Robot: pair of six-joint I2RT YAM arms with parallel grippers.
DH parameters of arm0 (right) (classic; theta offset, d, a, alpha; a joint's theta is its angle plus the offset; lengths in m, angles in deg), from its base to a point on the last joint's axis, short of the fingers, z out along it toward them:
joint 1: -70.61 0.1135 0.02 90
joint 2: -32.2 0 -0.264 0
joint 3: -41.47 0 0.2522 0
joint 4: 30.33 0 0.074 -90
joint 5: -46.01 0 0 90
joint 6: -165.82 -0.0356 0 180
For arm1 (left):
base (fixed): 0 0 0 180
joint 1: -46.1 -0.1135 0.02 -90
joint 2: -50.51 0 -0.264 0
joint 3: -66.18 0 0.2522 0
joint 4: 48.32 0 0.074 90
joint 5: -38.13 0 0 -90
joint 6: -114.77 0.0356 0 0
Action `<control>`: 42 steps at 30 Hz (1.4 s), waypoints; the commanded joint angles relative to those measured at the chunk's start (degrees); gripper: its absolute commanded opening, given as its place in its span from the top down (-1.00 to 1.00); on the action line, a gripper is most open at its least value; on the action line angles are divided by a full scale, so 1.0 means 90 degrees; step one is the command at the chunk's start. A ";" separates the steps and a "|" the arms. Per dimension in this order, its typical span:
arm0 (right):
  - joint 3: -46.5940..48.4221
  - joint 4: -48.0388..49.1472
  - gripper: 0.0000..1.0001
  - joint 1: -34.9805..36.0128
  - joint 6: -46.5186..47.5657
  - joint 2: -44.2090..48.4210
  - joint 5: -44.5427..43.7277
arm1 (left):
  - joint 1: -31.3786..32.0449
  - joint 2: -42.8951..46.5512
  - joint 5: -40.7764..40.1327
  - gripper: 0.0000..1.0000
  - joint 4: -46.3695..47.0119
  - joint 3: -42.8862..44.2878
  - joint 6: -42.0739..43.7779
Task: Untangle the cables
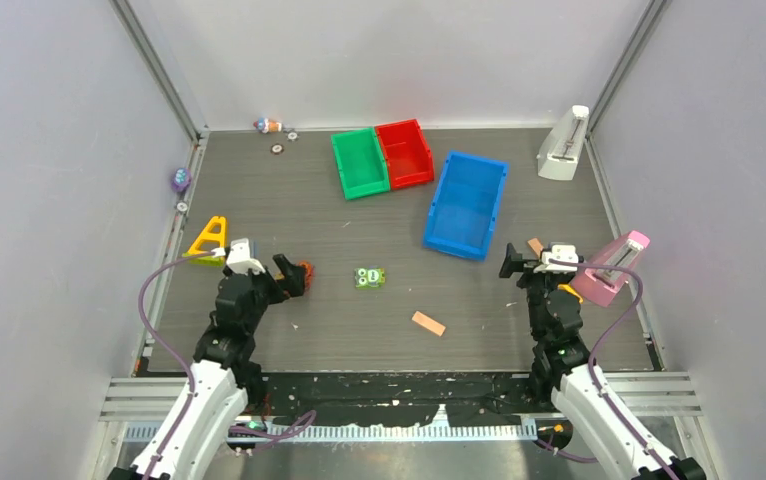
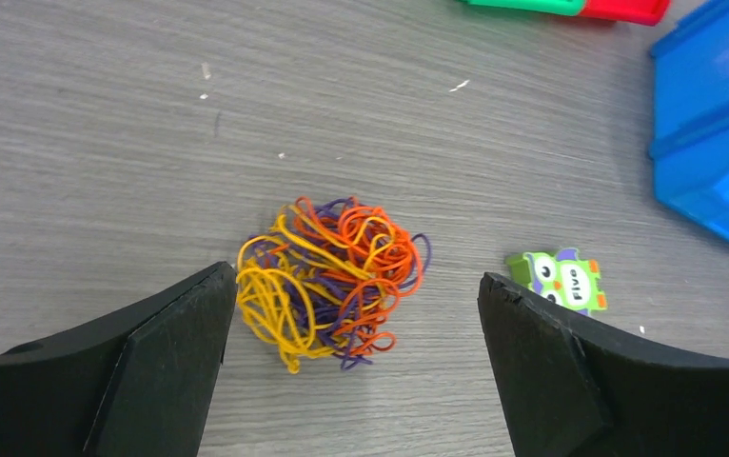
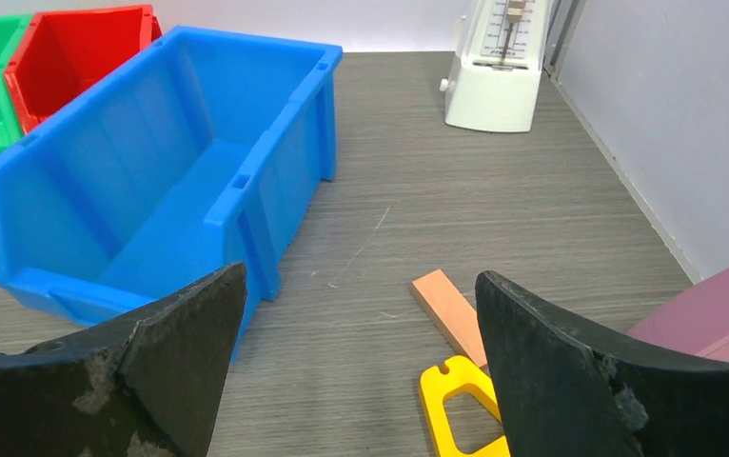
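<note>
Left jaws spread wide either side of the cables point(image 2: 327, 281), an orange-yellow-purple wad on the bench point(image 2: 104, 143) between them, likely lined up for a pinch; right jaws spread too, empty.

A green bin point(image 1: 359, 163) and a red bin point(image 1: 405, 152) stand touching, with a blue bin point(image 1: 466, 203) near them. A green owl block point(image 1: 370, 278) and an orange block point(image 1: 428, 323) lie apart on the table point(image 1: 309, 210).

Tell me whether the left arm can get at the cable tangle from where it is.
Probably yes: the left gripper is open, the cables lie on the table just ahead between its jaws, nothing covers them, and the owl block sits apart.
</note>
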 commanded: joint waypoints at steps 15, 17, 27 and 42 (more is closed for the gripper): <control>0.0829 -0.1647 -0.90 0.0031 -0.2349 0.0774 0.1138 | 0.0006 -0.1441 -0.0775 -0.92 -0.2715 0.1640 -0.0805; 0.0826 -0.1677 -0.90 0.0033 -0.2439 0.0611 0.1078 | 0.0006 -0.1563 -0.0844 -0.87 -0.2840 0.1722 -0.0713; 0.0942 -0.1357 -0.90 0.0043 -0.2519 -0.0590 0.1743 | 0.0025 -0.2458 -0.0556 -0.60 -0.2327 0.1739 -0.0676; 0.0865 -0.1024 -0.91 0.0045 -0.2543 -0.0937 0.1982 | 0.0138 -0.5004 0.1350 0.79 -0.0731 0.2586 -0.0183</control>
